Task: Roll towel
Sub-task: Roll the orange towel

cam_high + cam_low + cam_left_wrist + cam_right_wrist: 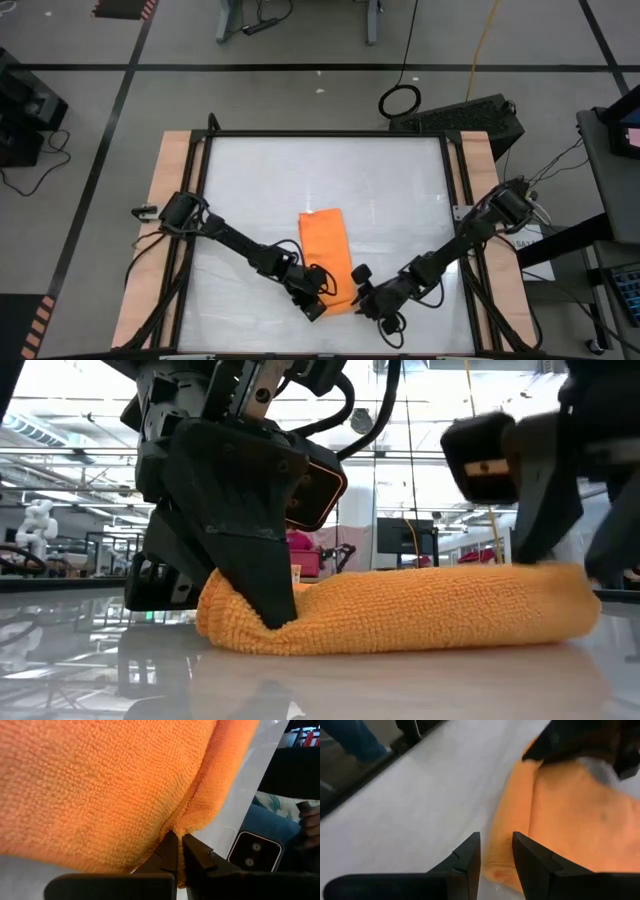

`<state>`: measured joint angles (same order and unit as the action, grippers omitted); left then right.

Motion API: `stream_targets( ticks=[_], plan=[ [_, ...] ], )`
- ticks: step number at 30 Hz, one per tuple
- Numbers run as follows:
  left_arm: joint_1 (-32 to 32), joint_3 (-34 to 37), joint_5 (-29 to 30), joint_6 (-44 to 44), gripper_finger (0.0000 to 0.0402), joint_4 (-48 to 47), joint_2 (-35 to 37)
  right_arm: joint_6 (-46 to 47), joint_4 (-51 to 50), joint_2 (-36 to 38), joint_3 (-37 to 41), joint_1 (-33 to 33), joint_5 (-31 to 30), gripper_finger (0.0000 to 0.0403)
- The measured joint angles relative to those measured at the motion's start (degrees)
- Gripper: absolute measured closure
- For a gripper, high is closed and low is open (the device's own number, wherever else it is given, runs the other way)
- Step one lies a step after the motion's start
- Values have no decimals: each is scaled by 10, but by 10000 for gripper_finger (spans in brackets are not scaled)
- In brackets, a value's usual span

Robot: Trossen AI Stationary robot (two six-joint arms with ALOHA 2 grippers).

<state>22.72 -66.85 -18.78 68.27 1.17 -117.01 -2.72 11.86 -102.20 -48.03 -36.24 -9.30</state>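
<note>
Two dark robot arms reach inward over a white table [400, 190], and their grippers meet at the near end of a bright orange towel [325, 250].

On the left, the left gripper [318, 292] sits at the towel's near left corner. In its wrist view the fingers [172, 855] are pressed almost together with a thin fold of the orange edge caught between them, so it is pinching the cloth. The level view shows the same thing: one dark finger [255, 570] presses down into the cloth, which puckers upward around it.

In the middle, the towel lies as a long strip running away from both grippers toward the far side of the table (it looks already folded lengthwise, with a doubled edge showing in the right wrist view).

On the right, the right gripper [362, 285] is at the towel's near right corner. Its fingers [467, 855] are spread slightly, with the orange edge lying just ahead of and between them; nothing looks gripped yet.

My reading is that the rolling has barely begun: the near edge is being taken up, one corner secured. The next move seems to call for the left gripper to let go of its corner and draw back to the left, then later for both to lift and turn the edge over away from themselves together, keeping level so the roll starts straight.
</note>
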Motion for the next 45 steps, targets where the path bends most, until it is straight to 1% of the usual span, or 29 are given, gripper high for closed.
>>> stream_targets(
  ticks=[9,11,13,17,21,24,27,28,35,37,40,45],
  plan=[
    [0,0,-9,-27,388,1,1,43,-1,-38,0,14,11,298],
    [0,0,-9,-41,381,-4,5,54,0,-41,-1,14,14,298],
    [0,0,-9,-54,364,-7,12,67,-1,-42,-1,15,15,298],
    [0,1,-11,-98,315,-13,38,96,-5,-42,-1,15,16,298],
    [4,1,-9,-154,273,-59,71,128,-11,-42,-1,15,17,298],
    [22,1,24,-195,258,-123,97,149,-13,-42,-1,15,18,298],
    [52,0,83,-233,256,-179,110,165,-15,-42,-1,15,19,298],
    [63,1,105,-248,256,-180,113,170,-15,-42,-1,15,19,298],
    [149,0,292,-378,256,-77,120,192,-16,-42,-1,26,37,298],
    [161,-1,331,-420,256,-50,116,196,-17,-42,-1,29,40,298],
    [167,-1,355,-462,256,-41,106,197,-17,-42,-1,35,42,298],
    [158,-1,342,-468,255,-23,78,197,-18,-42,-1,43,56,298]
  ],
)
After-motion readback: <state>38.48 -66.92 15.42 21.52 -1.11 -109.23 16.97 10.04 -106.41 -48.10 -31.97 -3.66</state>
